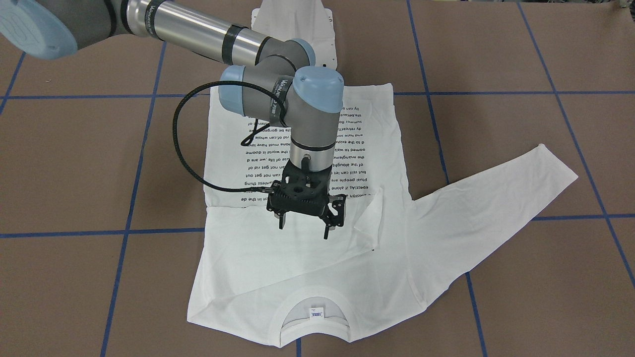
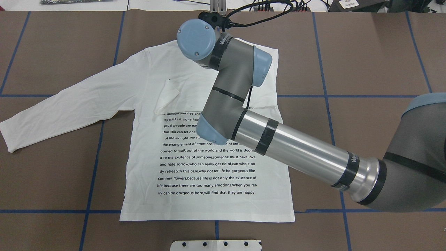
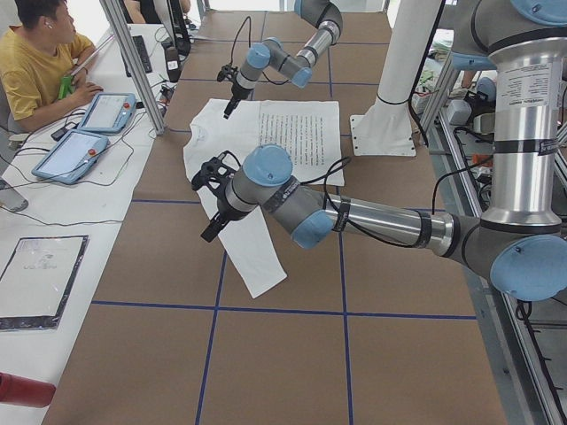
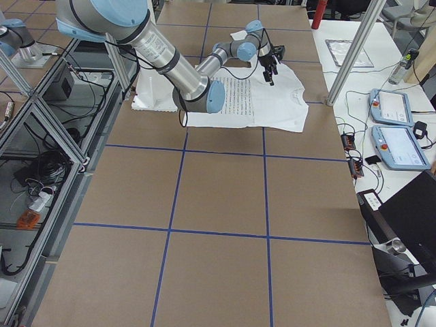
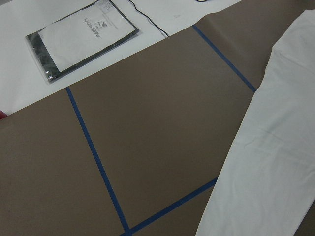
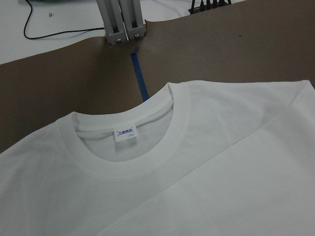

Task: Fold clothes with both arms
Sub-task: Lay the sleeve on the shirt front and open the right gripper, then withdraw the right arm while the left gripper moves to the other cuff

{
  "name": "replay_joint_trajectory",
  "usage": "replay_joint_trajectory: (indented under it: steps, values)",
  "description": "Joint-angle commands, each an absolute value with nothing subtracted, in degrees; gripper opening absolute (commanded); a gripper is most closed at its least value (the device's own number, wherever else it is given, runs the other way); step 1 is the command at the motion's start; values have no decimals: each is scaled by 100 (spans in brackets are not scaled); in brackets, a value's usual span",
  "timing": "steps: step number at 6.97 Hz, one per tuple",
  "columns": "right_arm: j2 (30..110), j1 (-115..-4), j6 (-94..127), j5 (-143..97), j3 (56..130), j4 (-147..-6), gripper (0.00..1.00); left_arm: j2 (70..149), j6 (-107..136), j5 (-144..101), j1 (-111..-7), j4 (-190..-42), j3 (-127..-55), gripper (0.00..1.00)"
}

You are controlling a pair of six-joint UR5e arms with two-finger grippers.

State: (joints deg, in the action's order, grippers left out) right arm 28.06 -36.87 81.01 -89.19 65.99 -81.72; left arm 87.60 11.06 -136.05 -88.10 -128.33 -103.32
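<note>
The white long-sleeved T-shirt [image 1: 307, 267] lies flat on the brown table, printed text up, collar [image 6: 123, 147] and neck tag [image 6: 125, 133] toward the operators' side. One sleeve is folded across the chest, its cuff [image 1: 369, 218] lying beside the text. The other sleeve [image 2: 55, 106] stretches straight out. My right gripper [image 1: 304, 225] hangs open just above the chest, nothing between its fingers [image 1: 281, 221]. My left gripper [image 3: 210, 197] hovers near the outstretched sleeve [image 5: 266, 162]; I cannot tell whether it is open or shut.
The white pedestal base plate [image 2: 216, 245] sits just beyond the shirt's hem. Blue tape lines [image 1: 124, 218] grid the table. A person [image 3: 35, 62] sits at a side table with tablets [image 3: 75, 152] and a bagged paper sheet [image 5: 83, 39]. An aluminium post [image 6: 120, 22] stands past the collar.
</note>
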Motion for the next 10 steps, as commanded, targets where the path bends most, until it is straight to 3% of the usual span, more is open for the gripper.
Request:
replay_joint_trajectory:
  steps: [1, 3, 4, 7, 10]
  values:
    - [2987, -4496, 7369, -10032, 6984, -8505, 100, 8816, 1581, -13588, -8195, -13587, -10083, 100]
    - [4412, -5261, 6439, -11086, 9015, -9191, 99, 8772, 1930, -13283, -7693, -13771, -10028, 100]
    - [5047, -5682, 5694, -11448, 9696, -9341, 100, 8510, 2264, -12706, -7308, -14147, -10011, 100]
    - [6070, -6809, 3373, -12478, 9949, -9325, 99, 7771, 2959, -12105, -6638, -15315, -9521, 100]
    - [6916, -7049, 3076, -12621, 10327, -8842, 99, 7683, 3655, -11419, -5724, -15908, -8921, 98]
